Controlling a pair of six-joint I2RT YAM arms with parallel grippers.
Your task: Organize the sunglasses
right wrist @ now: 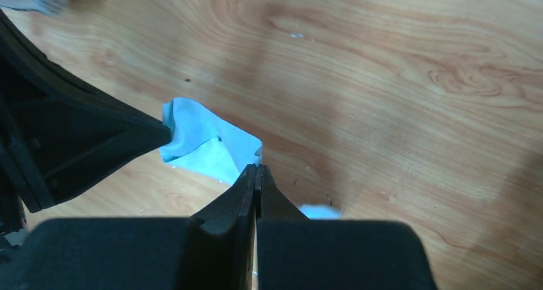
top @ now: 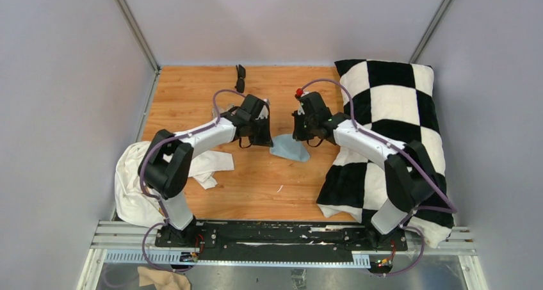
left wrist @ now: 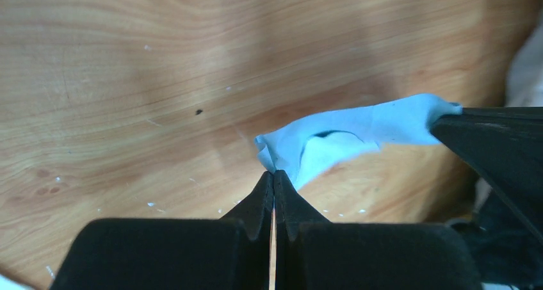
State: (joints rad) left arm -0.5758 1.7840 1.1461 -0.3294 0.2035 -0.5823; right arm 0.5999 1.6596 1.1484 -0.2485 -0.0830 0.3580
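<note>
Holding the blue cloth (left wrist: 358, 127) between both arms is how I read this moment: the left claw (left wrist: 274, 181) is pressed together on one corner and the right claw (right wrist: 257, 175) is pressed together on the opposite corner. The cloth sags between them just over the desk (top: 192, 98). In each wrist view a sliver of blue sits right at the closed tips, so I judge both pinches to be on fabric rather than on air.

The sunglasses (top: 240, 79) lie folded at the far side of the desk, near the back wall and well apart from both claws, with nothing touching them. They look small and all black, with a thin frame.

I expect them to be light and stiff, with slick lenses that would scratch or smear under hard tips and thin arms that could flex or snap if squeezed sideways. I would take them across the folded frame at the bridge or along the top bar, closing gently and staying off the lenses.

A checkered cushion (top: 390, 111) fills the right side, and a white towel (top: 137, 181) is bunched at the left.
</note>
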